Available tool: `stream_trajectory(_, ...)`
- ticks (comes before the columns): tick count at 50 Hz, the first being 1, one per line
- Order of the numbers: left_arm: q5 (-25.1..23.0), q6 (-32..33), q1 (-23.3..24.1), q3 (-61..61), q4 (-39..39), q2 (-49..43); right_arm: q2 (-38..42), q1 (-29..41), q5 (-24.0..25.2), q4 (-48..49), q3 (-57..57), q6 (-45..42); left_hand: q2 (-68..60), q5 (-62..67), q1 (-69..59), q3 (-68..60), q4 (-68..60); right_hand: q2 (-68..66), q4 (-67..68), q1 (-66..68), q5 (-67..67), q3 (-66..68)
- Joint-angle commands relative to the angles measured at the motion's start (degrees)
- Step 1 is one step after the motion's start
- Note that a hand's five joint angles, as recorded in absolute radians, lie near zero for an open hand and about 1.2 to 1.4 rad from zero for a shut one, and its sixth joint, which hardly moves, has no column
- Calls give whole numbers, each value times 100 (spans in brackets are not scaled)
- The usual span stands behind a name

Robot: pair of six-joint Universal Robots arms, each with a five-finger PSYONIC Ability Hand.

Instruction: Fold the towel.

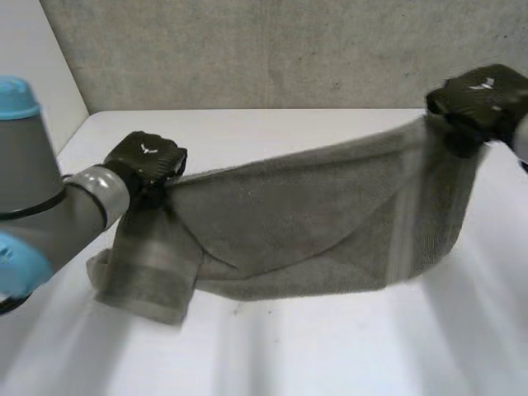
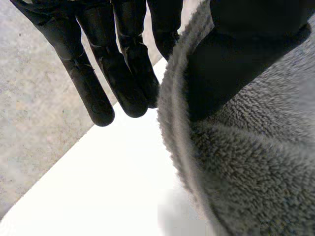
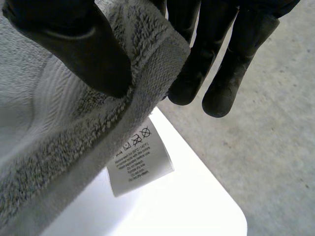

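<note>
We hold the towel (image 1: 305, 219) stretched between both hands above the desk (image 1: 346, 346). Our left hand (image 1: 147, 161) pinches one end of the towel's upper edge. In its wrist view the thumb presses into the pile from one face while the other fingers reach straight past the hem. Our right hand (image 1: 483, 92) pinches the opposite end and sits higher in the head view. Its thumb is clamped on the woven border, and the care label (image 3: 140, 158) dangles just beneath the grip.

Gripping the two ends lets the cloth hang as one sheet. The top edge runs from hand to hand, the middle sags, and the lower part hangs free above the desk, bunched below the left hand.

We judge this to be the spreading step, with no fold made yet. The uneven hands skew the sheet, so levelling them looks wise before laying it down, or the slack under the left hand may crease.
</note>
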State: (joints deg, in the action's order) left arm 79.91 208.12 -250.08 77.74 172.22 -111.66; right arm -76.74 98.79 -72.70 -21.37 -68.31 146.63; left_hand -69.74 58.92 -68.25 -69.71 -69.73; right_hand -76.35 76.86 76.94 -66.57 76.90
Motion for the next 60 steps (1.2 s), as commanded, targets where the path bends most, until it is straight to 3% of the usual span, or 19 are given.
stream_trajectory(1, 78, -52, -14, -2043, 699, -796, 1565, 756, -824, 247, 2270, 23, -1026, 1108, -1175, -1029, -1027, -365, 314, 306, -343, 310)
stream_trajectory(3, 86, -193, -14, -2606, 1068, -866, 2221, 817, -1017, 964, 3529, 32, -1026, 1108, -1175, -1029, -1027, -365, 314, 306, -343, 310)
stream_trajectory(5, 226, -665, -5, -3472, 1943, -902, 2407, 869, -1018, 1446, 4005, 67, -1026, 1108, -1175, -1029, -1027, -365, 314, 306, -343, 310)
stream_trajectory(6, 227, -668, -5, -3476, 1947, -902, 2487, 870, -1044, 1947, 4297, 154, -1026, 1108, -1175, -1029, -1027, -365, 314, 306, -343, 310)
stream_trajectory(8, 603, -1297, -14, -3774, 2796, -779, 2479, 879, -1044, 2448, 4361, 294, -1026, 1108, -1175, -1029, -1027, -365, 314, 306, -343, 310)
stream_trajectory(12, 946, -1860, -23, -3723, 3299, -542, 2339, 852, -1070, 3218, 4186, 779, -1026, 1108, -1175, -1029, -1027, -365, 314, 306, -343, 310)
stream_trajectory(14, 1053, -2047, -23, -3546, 3274, -445, 2015, 800, -1001, 3516, 3609, 1356, -1026, 1108, -1175, -1029, -1027, -365, 314, 306, -343, 310)
stream_trajectory(20, 1088, -2127, -93, -2079, 2773, -216, 1644, 791, -710, 3367, 2516, 1711, -1026, 1108, -1175, -1029, -1027, -365, 314, 306, -343, 310)
stream_trajectory(22, 1088, -2127, -146, -1595, 2659, -163, 1548, 756, -115, 2756, 1834, 1580, -1026, 1108, -1175, -1029, -1027, -365, 314, 306, -343, 310)
stream_trajectory(23, 1080, -2118, -224, -1082, 2572, -120, 1548, 756, -112, 2752, 1830, 1579, -1026, 1108, -1175, -1029, -1027, -365, 314, 306, -343, 310)
stream_trajectory(25, 1062, -2118, -295, -558, 2519, -102, 1557, 703, 369, 1843, 1236, 1116, -1026, 1108, -1175, -1029, -1027, -365, 314, 306, -343, 310)
stream_trajectory(27, 1045, -2109, -348, 413, 2527, -93, 1574, 703, 475, 1412, 928, 713, -1026, 1108, -1175, -1029, -1027, -365, 314, 306, -343, 310)
stream_trajectory(34, 948, -2083, -339, 1769, 2545, -303, 1600, 615, 424, 563, -639, -917, -1026, 1108, -1175, -1029, -1027, -365, 314, 306, -343, 310)
stream_trajectory(47, 666, -1705, -304, 2465, 2554, -234, 924, 105, 143, 1706, -2626, -443, -1026, 1108, -1175, -1029, -1027, -270, 219, 211, -248, 215)
stream_trajectory(49, 666, -1705, -304, 2474, 2563, -181, 731, 88, 134, 2213, -3124, -241, -1026, 1108, -1175, -1029, -1027, 1536, -1587, -1595, 1558, -1591)
stream_trajectory(50, 658, -1705, -304, 2474, 2563, -129, 730, 88, 134, 2216, -3127, -240, -1026, 1108, -1175, -1029, -1027, 1546, -1598, -1606, 1569, -1602)
stream_trajectory(51, 658, -1705, -304, 2474, 2580, -102, 643, 88, 125, 2494, -3379, -153, -1026, 1108, -1175, -1029, -1027, 2446, -2497, -2505, 2468, -2501)
stream_trajectory(60, 649, -1731, -243, 2483, 2712, -93, 423, 193, 81, 3481, -4181, 94, -1026, 1108, -1175, -1029, -1027, 3245, -3296, -3304, 3267, -3300)
